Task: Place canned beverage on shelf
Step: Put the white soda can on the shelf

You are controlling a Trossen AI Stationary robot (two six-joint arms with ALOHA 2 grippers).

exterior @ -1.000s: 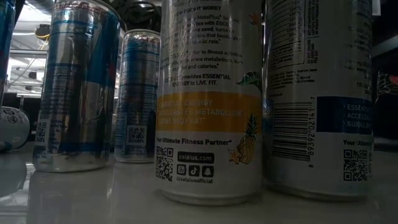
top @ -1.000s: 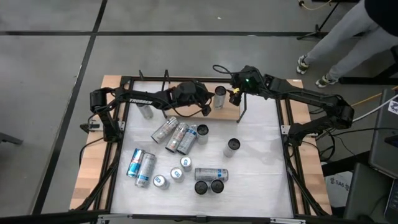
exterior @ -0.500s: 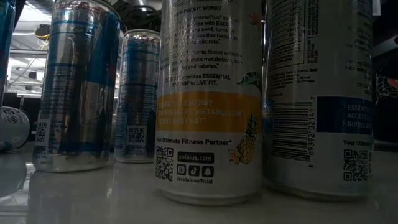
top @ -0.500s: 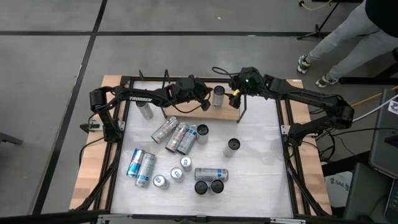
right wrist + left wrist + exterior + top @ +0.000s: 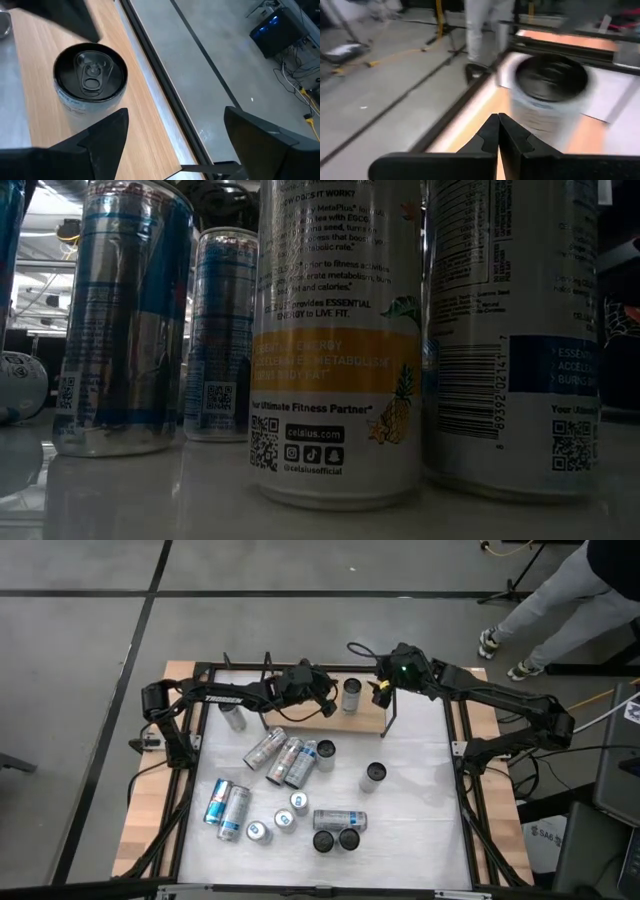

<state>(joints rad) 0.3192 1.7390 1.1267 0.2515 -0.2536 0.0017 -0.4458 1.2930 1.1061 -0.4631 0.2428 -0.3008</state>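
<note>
The canned beverage, pale with a black top, stands upright on its base on the shelf, a light-brown board at the table's far edge. The right wrist view shows the can on the shelf's board. My left gripper is shut, its tips just left of the can; in its own view the shut left gripper points past the blurred can. My right gripper stands open to the can's right; in its own view the right gripper is apart from the can. My left gripper's shut fingertips stand level beside the can's side wall, coming from the table's left. I cannot tell whether they touch it. The can stands upright on the board.
Several cans lie or stand on the white tabletop, among them an upright one and a lying group. More cans fill the low view. The shelf's black frame leg stands near my right gripper. A person's legs are beyond the far right.
My left gripper, still shut, has turned a little toward the table's far edge. The can has stayed upright on the shelf.
</note>
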